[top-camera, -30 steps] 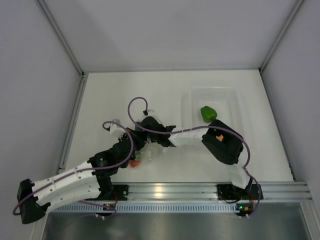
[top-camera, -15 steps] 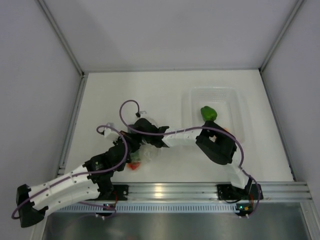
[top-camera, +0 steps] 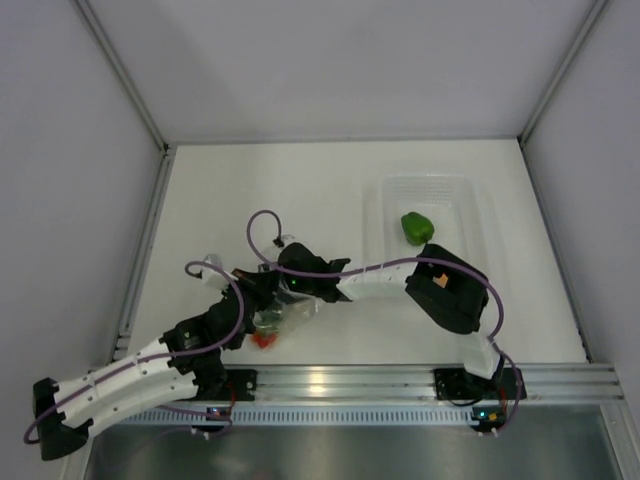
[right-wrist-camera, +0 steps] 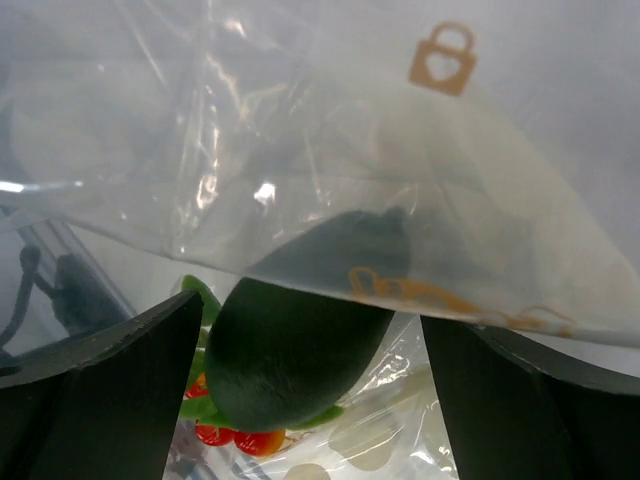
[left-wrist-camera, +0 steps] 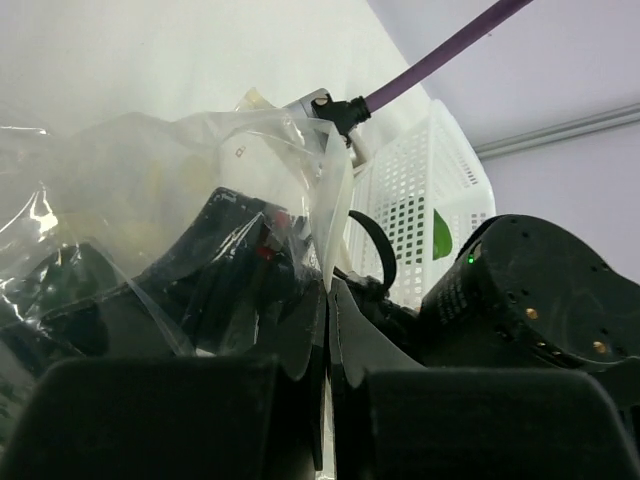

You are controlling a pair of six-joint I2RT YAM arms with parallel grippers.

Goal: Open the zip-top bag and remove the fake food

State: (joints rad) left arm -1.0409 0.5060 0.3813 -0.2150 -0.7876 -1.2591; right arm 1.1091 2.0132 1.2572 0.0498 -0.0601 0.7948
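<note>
Mid-removal, I'd say. Left gripper [left-wrist-camera: 327, 300] is clamped tight on the bag [top-camera: 275, 318], front-left. Right gripper [right-wrist-camera: 310, 310] is spread wide, with the avocado [right-wrist-camera: 290, 360] between its fingers and the tomatoes [right-wrist-camera: 235, 438] underneath. Next it needs to close on the avocado and pull it out. Loose plastic draped over it could snag. The pepper [top-camera: 417, 227] sits in the tray [top-camera: 470, 200], far right.

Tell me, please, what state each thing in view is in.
bag: crumpled, pinched by the left tool, mouth seemingly open.
left tool: shut on the bag.
right tool: open, fingers either side of the avocado.
avocado: in the bag, not gripped.
tomatoes: in the bag, beside the avocado.
pepper: out, lying in the tray.
tray: upright, holding the pepper and an orange thing.
</note>
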